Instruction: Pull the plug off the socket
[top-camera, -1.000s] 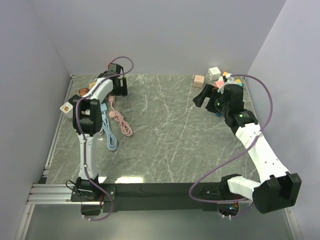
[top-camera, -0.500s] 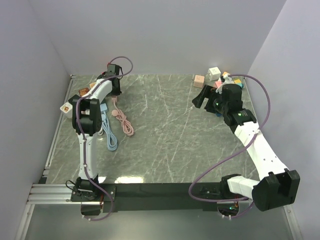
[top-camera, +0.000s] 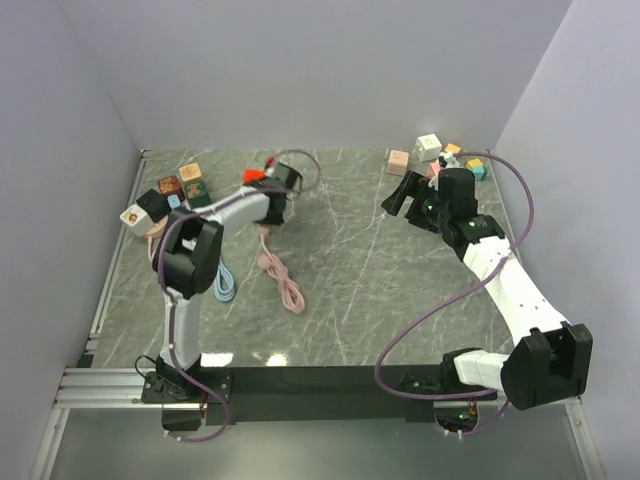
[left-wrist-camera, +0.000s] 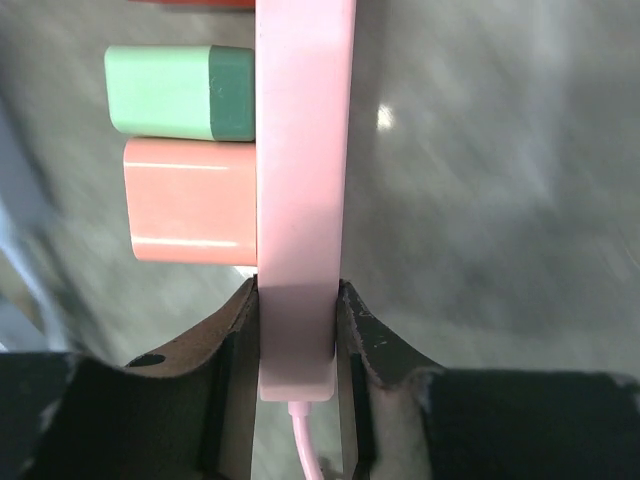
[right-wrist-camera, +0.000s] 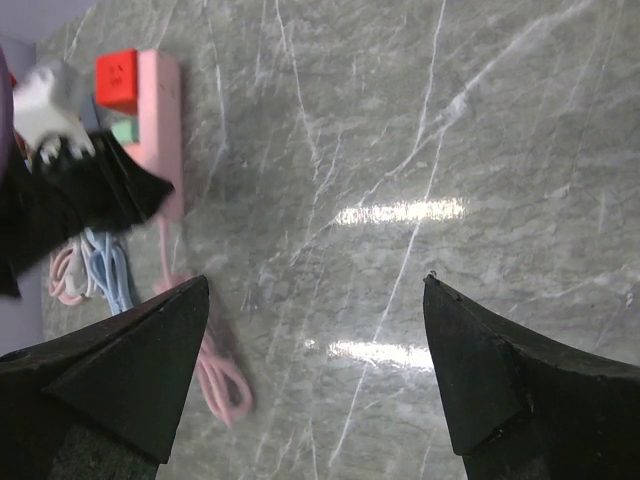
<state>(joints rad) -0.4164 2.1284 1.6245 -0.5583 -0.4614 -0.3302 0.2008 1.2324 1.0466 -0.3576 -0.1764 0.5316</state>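
Grey marble table (top-camera: 350, 290) with pale walls (top-camera: 300, 70) around it. Far left, a cluster of blocks: left white block (top-camera: 137, 211) at the table edge, brown block (top-camera: 170, 186) and tan block (top-camera: 190, 172) behind it. Far right corner: beige block (top-camera: 398, 160) slightly apart, then right white block (top-camera: 428, 147), orange block (top-camera: 452, 150) and teal block (top-camera: 476, 168). Blue cable (top-camera: 224, 283) looped on the left side. Metal rail (top-camera: 100, 385) at the near edge.

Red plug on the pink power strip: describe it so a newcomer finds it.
Over the left half of the grey marble table, the left claw clamps a pink plastic power strip. Three plugs line one side; the red cube plug sits farthest from the claw, beyond the mint-green plug and the salmon plug.
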